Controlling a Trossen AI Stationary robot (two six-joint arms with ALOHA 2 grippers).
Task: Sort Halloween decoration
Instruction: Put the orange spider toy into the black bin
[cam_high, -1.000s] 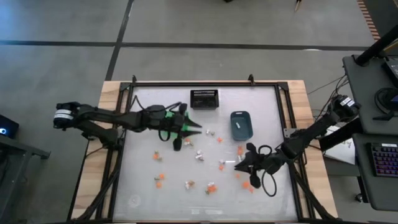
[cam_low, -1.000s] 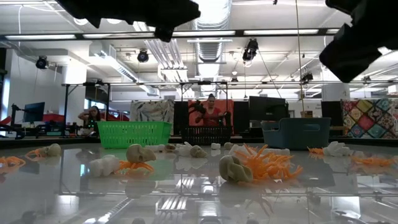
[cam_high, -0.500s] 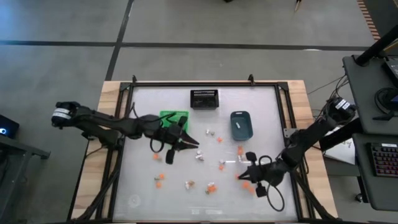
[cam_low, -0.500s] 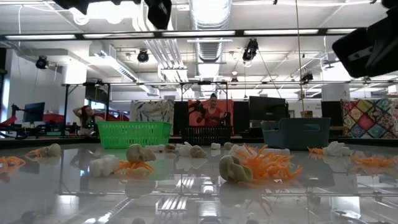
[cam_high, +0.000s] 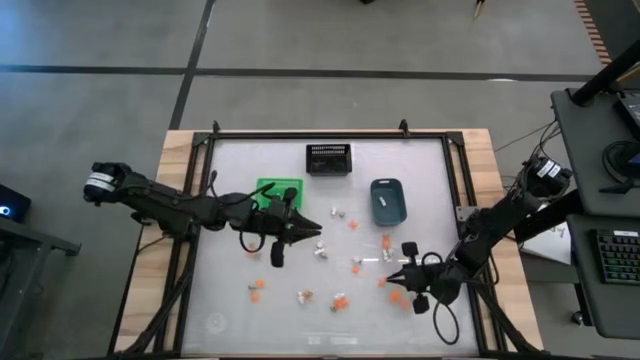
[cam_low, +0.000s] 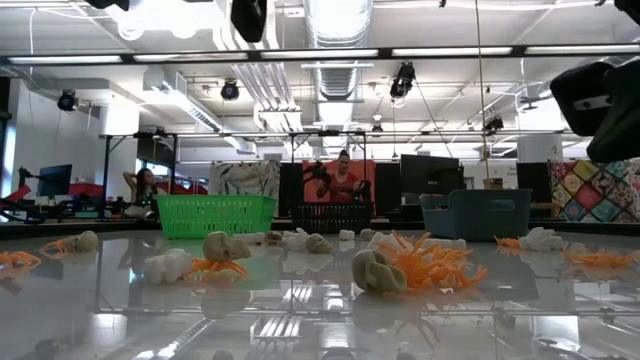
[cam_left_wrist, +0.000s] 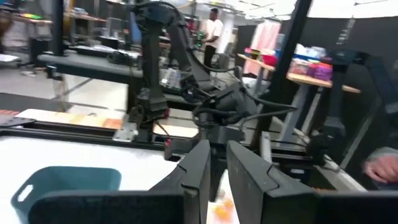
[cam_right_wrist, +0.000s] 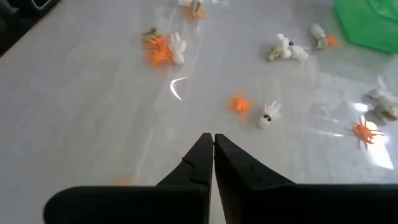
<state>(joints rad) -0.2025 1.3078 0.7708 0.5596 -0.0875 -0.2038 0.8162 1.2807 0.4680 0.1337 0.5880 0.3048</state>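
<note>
Many tiny orange, white and tan trinkets (cam_high: 340, 302) lie scattered on the white table, also seen in the low view (cam_low: 375, 270) and the right wrist view (cam_right_wrist: 268, 115). My left gripper (cam_high: 316, 232) hovers just near of the green bin (cam_high: 277, 190), pointing right; its fingers (cam_left_wrist: 196, 168) stand a narrow gap apart with nothing between them. My right gripper (cam_high: 395, 274) hangs above trinkets near the table's right near part, shut (cam_right_wrist: 213, 140) and holding nothing.
A black mesh bin (cam_high: 328, 158) stands at the far edge and a blue-grey bin (cam_high: 387, 200) right of centre. A raised black frame (cam_high: 452, 200) rims the table. People show in the room beyond (cam_low: 340, 180). Free room lies at the table's near left (cam_high: 225, 310).
My left gripper has moved off the green bin toward the near edge and risen, uncovering the bin. My right gripper has shifted a little toward the near right and come down. The trinkets have stayed where they were.
</note>
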